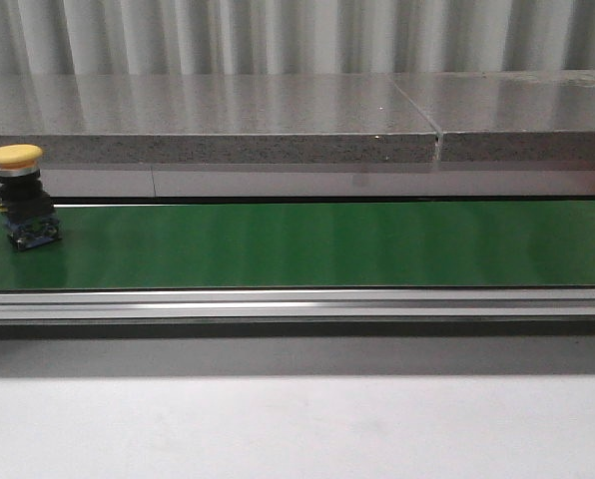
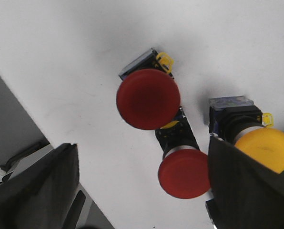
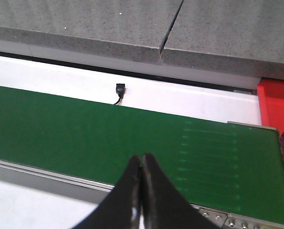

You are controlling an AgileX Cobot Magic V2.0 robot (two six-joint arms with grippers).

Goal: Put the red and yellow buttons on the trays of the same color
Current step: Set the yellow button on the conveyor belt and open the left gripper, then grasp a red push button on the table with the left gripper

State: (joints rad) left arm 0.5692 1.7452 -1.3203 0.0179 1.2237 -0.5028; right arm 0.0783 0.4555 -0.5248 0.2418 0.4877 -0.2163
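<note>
1. Far left of the front view: a yellow button w/ mushroom cap stands upright on the green conveyor belt, black body & blue base under the cap. Rest of belt bare as seen here; no arm shows in this view, just a corner of the red tray at the far right edge.
2. Behind the belt, a grey stone ledge runs across the frame, a seam splitting it right of centre. In front, an aluminium rail, then the white table.
3. Left wrist cam: left gripper w/ dark fingers spread wide apart, holding nothing, over a white surface. Three buttons below it: a large red button cap-up, a second red button lying just beside and partly under it, and a second yellow button on its side, partly hidden by one finger. Can't tell if the white surface is a tray.
4. Right wrist cam: right gripper w/ fingers pressed together, nothing between them, above the belt's near edge.
5. Far right, same cam: a red tray sits past the belt's end; contents mostly out of frame, only a dark object at the edge, can't ID.
</note>
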